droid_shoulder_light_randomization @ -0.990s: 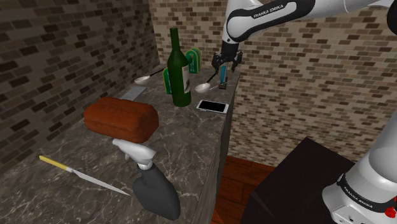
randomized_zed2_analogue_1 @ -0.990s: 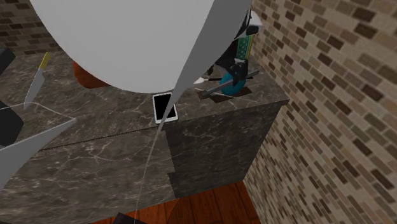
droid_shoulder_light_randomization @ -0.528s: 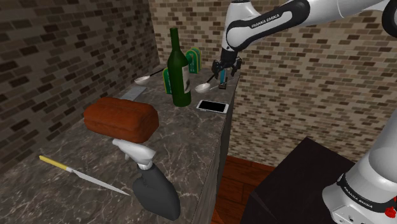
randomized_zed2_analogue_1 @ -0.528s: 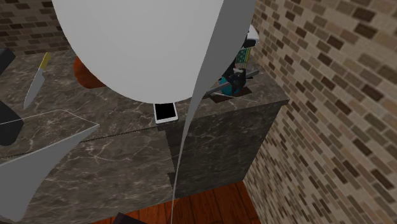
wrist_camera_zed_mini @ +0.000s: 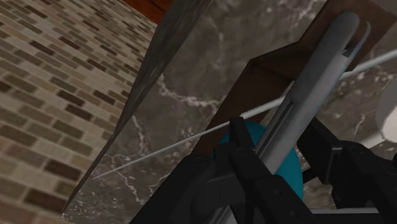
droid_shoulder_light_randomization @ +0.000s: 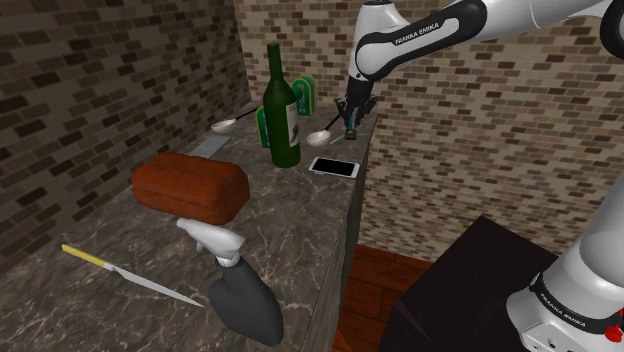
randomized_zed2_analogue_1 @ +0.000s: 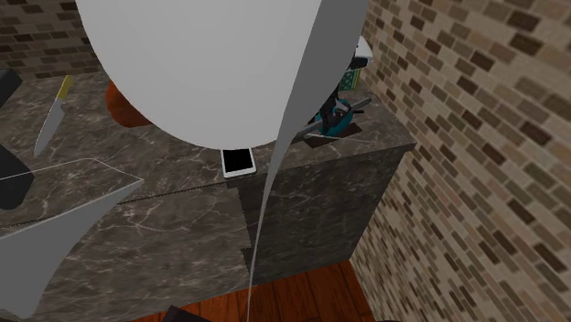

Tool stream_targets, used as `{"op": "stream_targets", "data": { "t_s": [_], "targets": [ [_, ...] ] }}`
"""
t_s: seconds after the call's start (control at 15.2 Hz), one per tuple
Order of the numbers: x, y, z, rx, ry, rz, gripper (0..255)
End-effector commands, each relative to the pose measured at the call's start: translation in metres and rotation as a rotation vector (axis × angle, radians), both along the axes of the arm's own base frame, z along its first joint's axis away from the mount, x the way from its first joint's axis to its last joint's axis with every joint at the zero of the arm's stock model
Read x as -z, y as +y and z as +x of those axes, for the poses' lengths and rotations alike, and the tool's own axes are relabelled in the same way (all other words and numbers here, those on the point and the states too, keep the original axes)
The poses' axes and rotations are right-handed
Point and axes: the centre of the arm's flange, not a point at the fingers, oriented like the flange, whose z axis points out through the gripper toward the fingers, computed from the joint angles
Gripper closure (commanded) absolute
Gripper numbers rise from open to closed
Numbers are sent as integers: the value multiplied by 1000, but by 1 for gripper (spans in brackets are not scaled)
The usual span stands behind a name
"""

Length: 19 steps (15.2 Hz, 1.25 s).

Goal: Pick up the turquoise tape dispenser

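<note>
The hand (wrist_camera_zed_mini: 277, 137) is down at the far corner of the desk (randomized_zed2_analogue_1: 371, 135) by the brick wall. Its two black fingers press against either side of the turquoise tape dispenser (randomized_zed2_analogue_1: 331, 121), clasping its round body. The dispenser rests on the desk directly under the hand, its grey arm running lengthwise between the fingers and beyond them. The grip looks to cross the narrow width, so I'd say a straight lift comes next.

Down the counter (droid_shoulder_light_randomization: 300, 215) from the stand (droid_shoulder_light_randomization: 470, 285), across it past the arm (randomized_zed2_analogue_1: 210, 64) (phone (randomized_zed2_analogue_1: 239, 160) shared), close from the wrist.
</note>
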Motion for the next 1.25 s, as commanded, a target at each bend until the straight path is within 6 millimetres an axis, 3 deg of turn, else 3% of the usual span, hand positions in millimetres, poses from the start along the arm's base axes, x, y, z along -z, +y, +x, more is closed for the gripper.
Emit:
{"op": "stream_targets", "data": {
  "t_s": [0.0, 1.06, 1.19],
  "targets": [
    [1, 0, 0, 0, 2, 0, 255],
    [-79, 0, 0, 0, 2, 0, 255],
    [-80, 0, 0, 0, 2, 0, 255]
  ]
}}
